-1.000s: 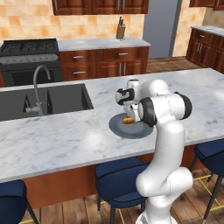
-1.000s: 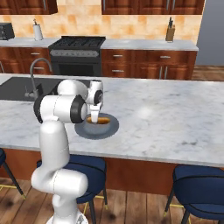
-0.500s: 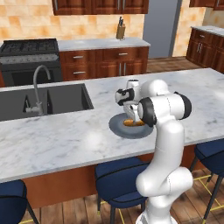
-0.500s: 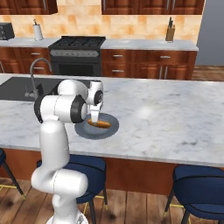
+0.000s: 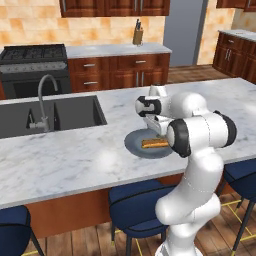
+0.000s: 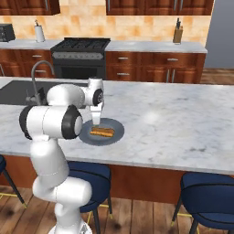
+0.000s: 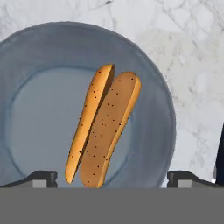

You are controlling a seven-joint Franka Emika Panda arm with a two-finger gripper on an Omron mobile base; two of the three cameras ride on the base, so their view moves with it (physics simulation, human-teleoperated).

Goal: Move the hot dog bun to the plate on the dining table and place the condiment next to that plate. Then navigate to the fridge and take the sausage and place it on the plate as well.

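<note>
The hot dog bun [image 7: 103,127] is seen lying on the plate [image 7: 153,100], pointing toward 1 o'clock; soft and light, it is best gripped gently across mid-length. The gripper [image 7: 112,177] is spread wide, empty.

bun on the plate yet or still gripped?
On the plate. The hot dog bun lies flat inside the plate rim, and the gripper above it has its jaws spread wide, clear of it.

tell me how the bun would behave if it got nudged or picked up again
The bun lies flat, splayed open along its split, on the plate, so it probably won't roll. Its two halves look joined only along one side, so it may flop or hinge when lifted. Being bread, it is likely light and soft, and a firm pinch from the open gripper above it could dent it.
</note>
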